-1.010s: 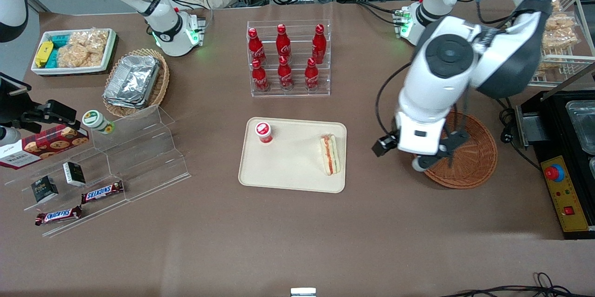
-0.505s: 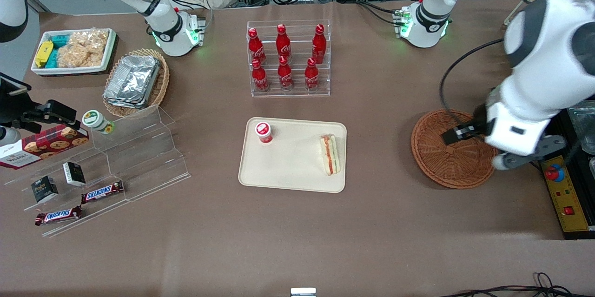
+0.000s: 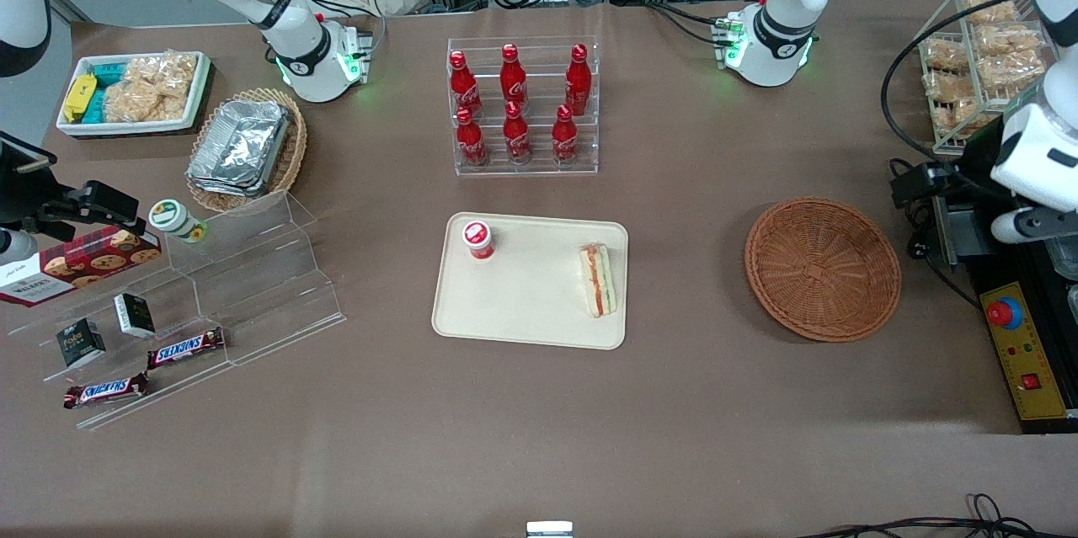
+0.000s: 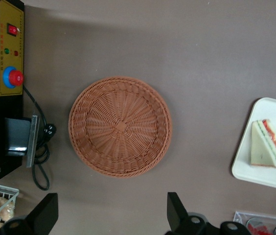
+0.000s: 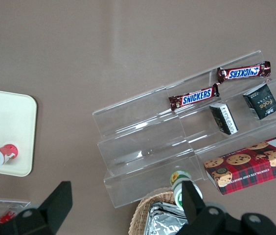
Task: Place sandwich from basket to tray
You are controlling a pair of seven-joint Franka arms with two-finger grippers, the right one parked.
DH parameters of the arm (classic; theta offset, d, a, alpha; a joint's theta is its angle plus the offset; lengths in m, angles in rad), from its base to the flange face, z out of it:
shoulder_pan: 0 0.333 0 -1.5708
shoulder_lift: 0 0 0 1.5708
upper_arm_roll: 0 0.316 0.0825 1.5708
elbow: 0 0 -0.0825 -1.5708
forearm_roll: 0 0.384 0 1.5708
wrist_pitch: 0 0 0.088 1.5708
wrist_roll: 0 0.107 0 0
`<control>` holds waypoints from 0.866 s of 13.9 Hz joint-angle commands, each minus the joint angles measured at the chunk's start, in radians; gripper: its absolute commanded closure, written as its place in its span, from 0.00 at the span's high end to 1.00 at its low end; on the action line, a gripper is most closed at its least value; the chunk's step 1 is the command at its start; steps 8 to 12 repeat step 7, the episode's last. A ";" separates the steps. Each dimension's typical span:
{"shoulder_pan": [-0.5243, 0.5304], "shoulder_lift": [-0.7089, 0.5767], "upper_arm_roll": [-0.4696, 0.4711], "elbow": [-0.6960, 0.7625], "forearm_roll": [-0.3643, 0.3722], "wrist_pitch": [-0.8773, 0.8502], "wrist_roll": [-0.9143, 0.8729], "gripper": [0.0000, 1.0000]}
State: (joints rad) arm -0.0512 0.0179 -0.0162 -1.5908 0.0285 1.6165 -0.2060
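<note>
The sandwich (image 3: 597,279) (image 4: 269,150) lies on the beige tray (image 3: 530,315) (image 4: 270,174), close to the tray's rim nearest the working arm. The round reddish-brown basket (image 3: 823,269) (image 4: 120,126) sits on the table beside the tray and holds nothing. My left gripper (image 3: 1029,225) (image 4: 111,218) hangs high, off toward the working arm's end of the table, past the basket and over the black equipment there. It is open wide, with only bare table showing between its black fingers (image 4: 177,213).
A small red-capped bottle (image 3: 477,239) stands on the tray. A rack of red cola bottles (image 3: 522,109) stands farther from the front camera than the tray. A control box with a red button (image 3: 1004,313) and a wire rack of snacks (image 3: 977,58) sit near the gripper.
The left arm swung from over the basket out toward the working arm's end of the table, uncovering the basket. The sandwich and tray stayed put.
</note>
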 commanded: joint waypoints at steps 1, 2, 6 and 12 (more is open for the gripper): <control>-0.019 -0.143 0.030 -0.177 -0.013 0.081 0.026 1.00; -0.019 -0.165 0.036 -0.202 -0.015 0.089 0.031 1.00; -0.019 -0.170 0.041 -0.192 -0.013 0.069 0.100 1.00; -0.019 -0.171 0.042 -0.193 -0.012 0.059 0.102 1.00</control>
